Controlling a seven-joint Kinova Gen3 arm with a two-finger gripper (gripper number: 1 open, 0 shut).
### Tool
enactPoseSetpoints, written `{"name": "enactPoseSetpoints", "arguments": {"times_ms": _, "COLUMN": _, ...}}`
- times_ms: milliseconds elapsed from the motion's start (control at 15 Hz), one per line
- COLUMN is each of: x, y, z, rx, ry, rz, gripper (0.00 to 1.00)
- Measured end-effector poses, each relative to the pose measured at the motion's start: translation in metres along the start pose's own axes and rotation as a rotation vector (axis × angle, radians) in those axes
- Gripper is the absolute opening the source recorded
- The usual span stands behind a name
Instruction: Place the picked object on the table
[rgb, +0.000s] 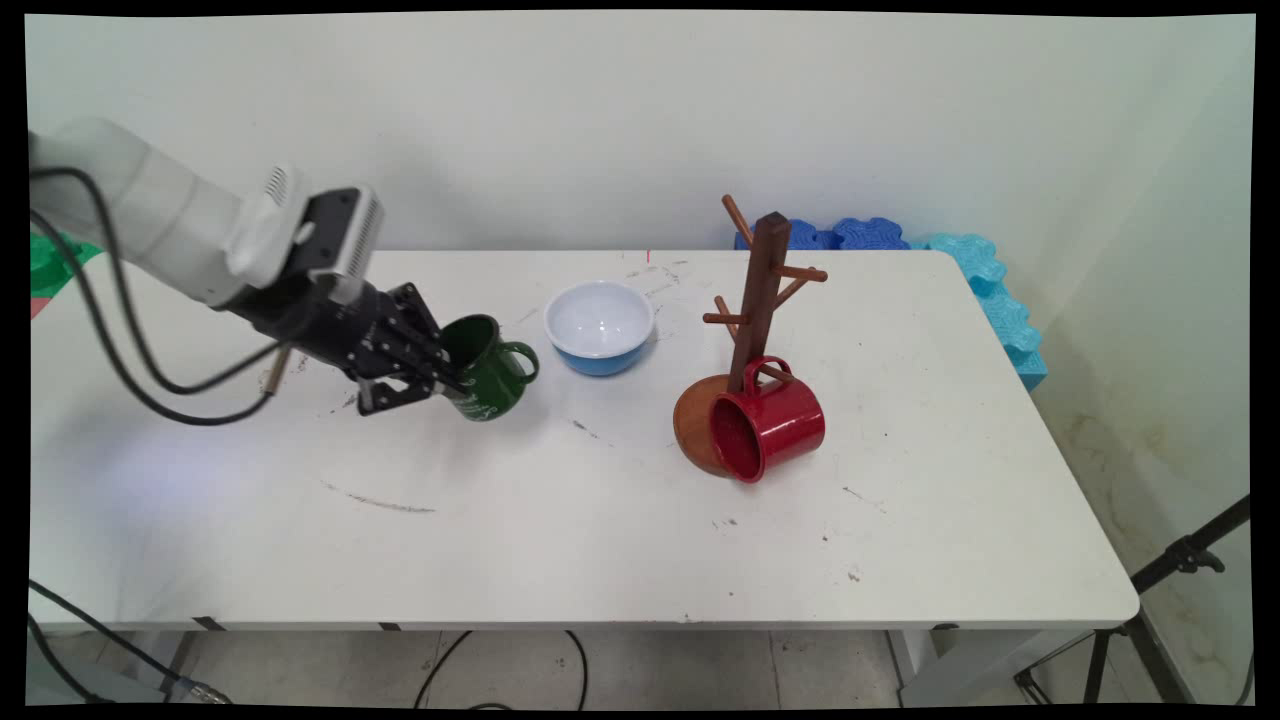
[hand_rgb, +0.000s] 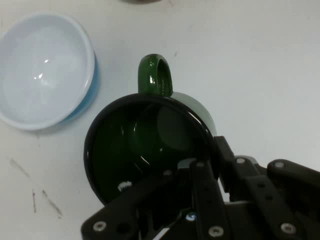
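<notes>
Main view only: red mug (rgb: 768, 420) against the wooden mug stand (rgb: 757, 300) on the bench (rgb: 600, 520). Hand view – fingers (hand_rgb: 200, 175) pinch the green mug (hand_rgb: 150, 145) rim, one inside; tilted, beside the blue bowl (hand_rgb: 45, 75).

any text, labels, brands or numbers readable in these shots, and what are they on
Nothing here can be read for certain.
Green mug held at the end effector: faint white marks low on its side in the main view, too small and blurred to read.
Blue bowl, red mug, wooden mug tree, white table: no lettering visible, only scuffs on the tabletop.
</notes>
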Motion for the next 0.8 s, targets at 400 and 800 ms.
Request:
{"name": "enactPoseSetpoints", "arguments": {"times_ms": 400, "x": 0.013, "y": -0.002, "z": 0.044, "rx": 0.021, "ry": -0.047, "rz": -0.017, "gripper": 0.0}}
{"name": "enactPoseSetpoints", "arguments": {"times_ms": 800, "x": 0.031, "y": -0.003, "z": 0.078, "rx": 0.03, "ry": -0.074, "rz": -0.047, "gripper": 0.0}}
